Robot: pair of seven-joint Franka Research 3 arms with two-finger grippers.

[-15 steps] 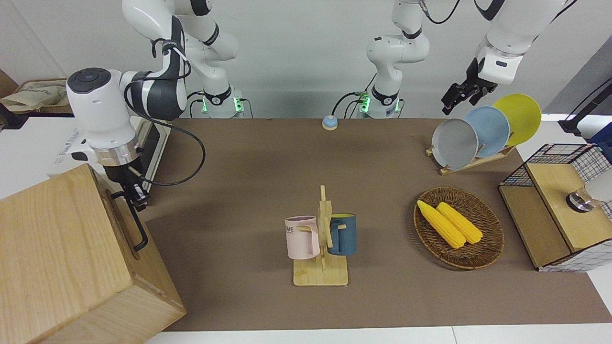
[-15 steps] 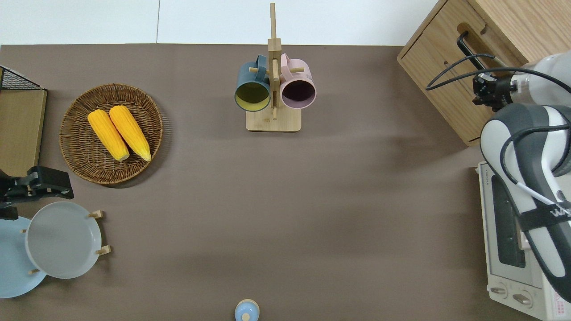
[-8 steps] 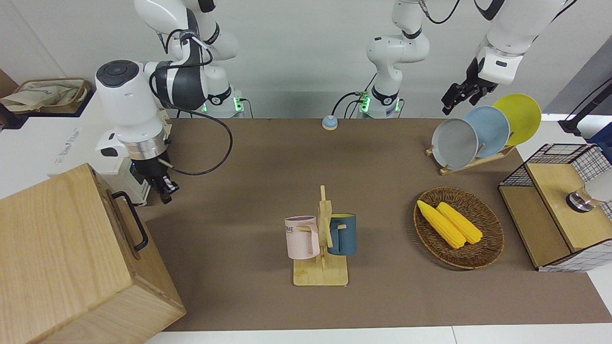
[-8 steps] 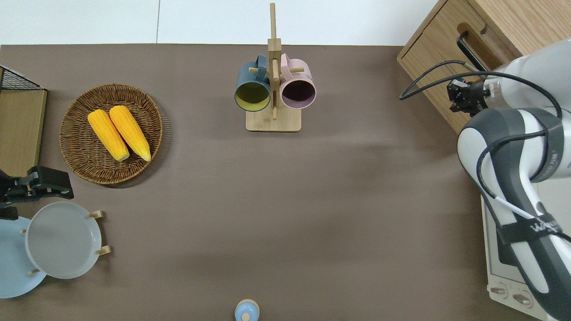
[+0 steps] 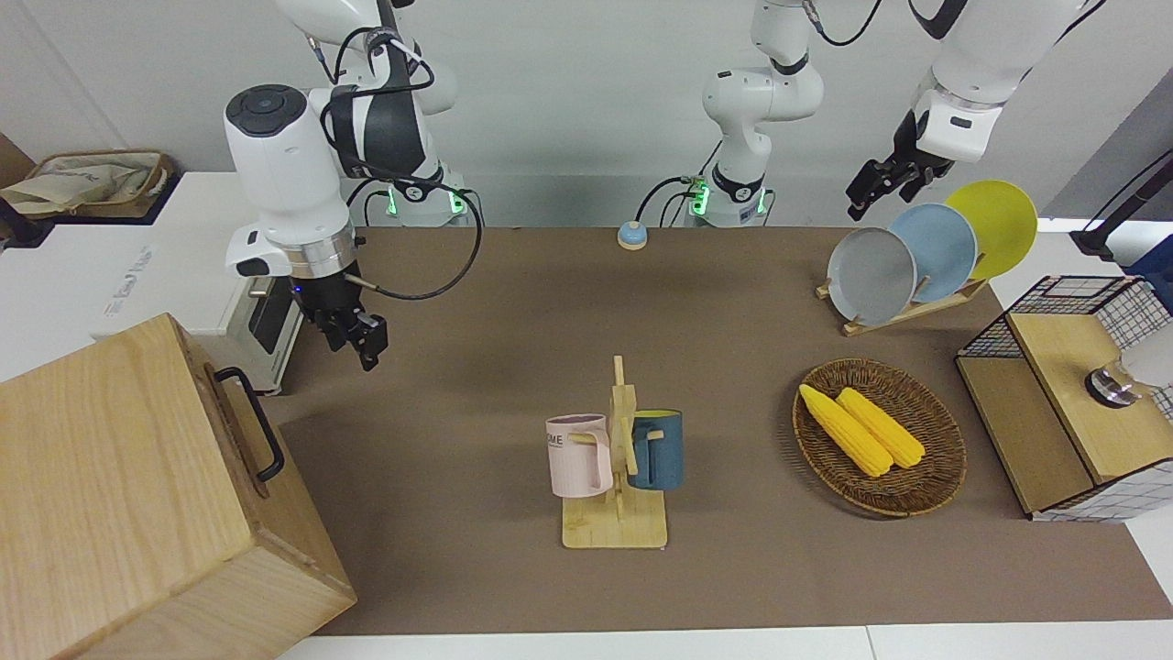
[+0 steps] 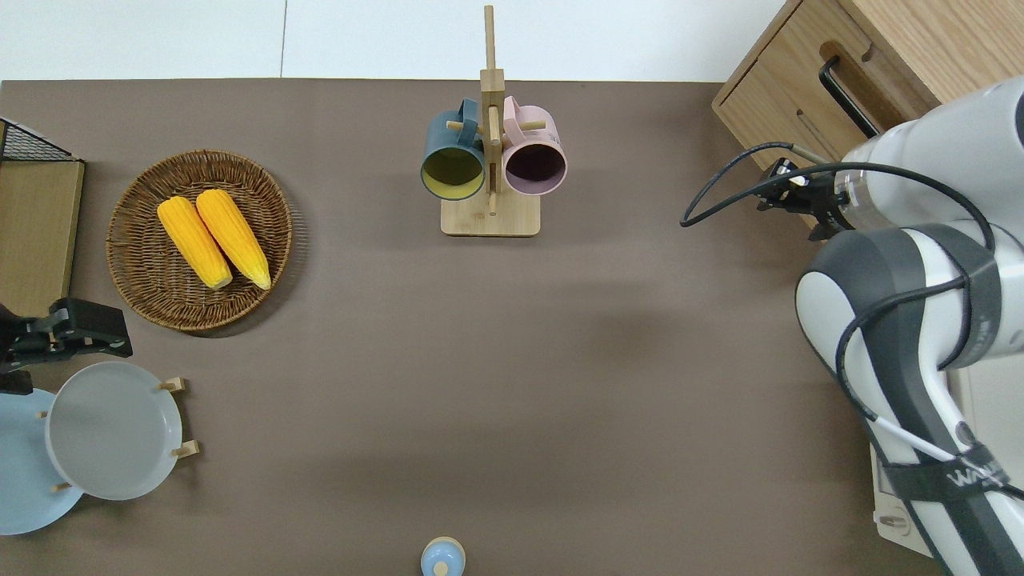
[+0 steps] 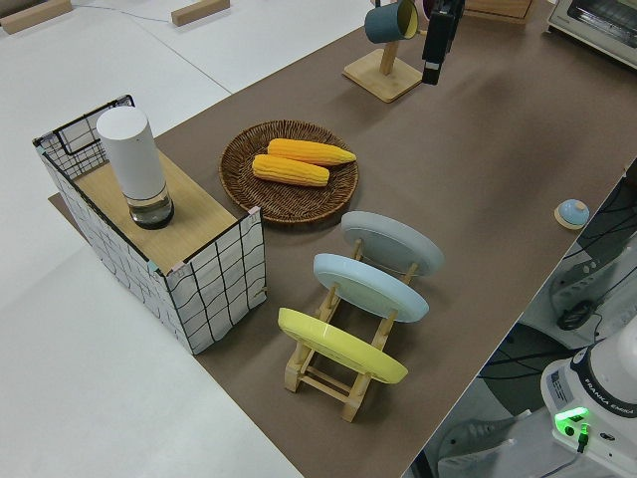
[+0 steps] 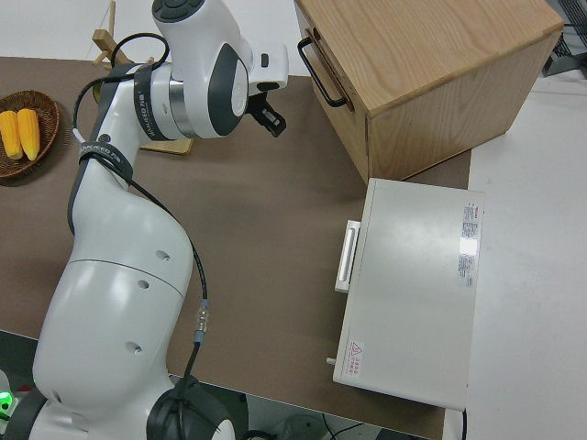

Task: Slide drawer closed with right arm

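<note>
The drawer (image 5: 240, 431) and the large box (image 5: 101, 477) it sits in look like pale, matt wood with open grain, and the handle (image 5: 252, 431) is a black bar with a dull metal look. The right arm (image 5: 284, 174) has a smooth, glossy white shell, a shiny silver wrist band (image 5: 316, 261) and a matt black end effector (image 5: 365, 344). The desk (image 5: 513, 367) is covered in a flat, matt brown mat, the basket (image 5: 880, 435) is rough woven wicker, and the plates (image 5: 926, 247) look smooth with a soft sheen.
</note>
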